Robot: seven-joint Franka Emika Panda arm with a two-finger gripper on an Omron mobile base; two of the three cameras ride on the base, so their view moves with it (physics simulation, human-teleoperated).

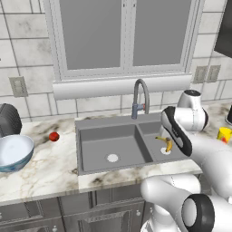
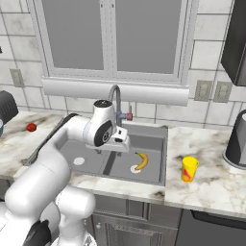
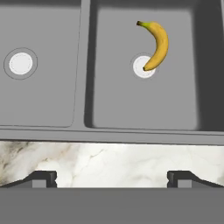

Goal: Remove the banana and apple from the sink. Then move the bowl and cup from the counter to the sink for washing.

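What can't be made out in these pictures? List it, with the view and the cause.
- bowl: left base view, its left side cut off by the frame edge.
- banana: left base view, too small for detail.
- cup: left base view, cut by the right edge.
- apple: right base view, too small for detail.

Pale tiled wall (image 1: pixel 27 41), grey-paned window (image 1: pixel 124 31); grey cabinets (image 1: pixel 68 213) below

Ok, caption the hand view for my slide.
Open tool above the counter edge, banana lying across the right sink basin's drain.
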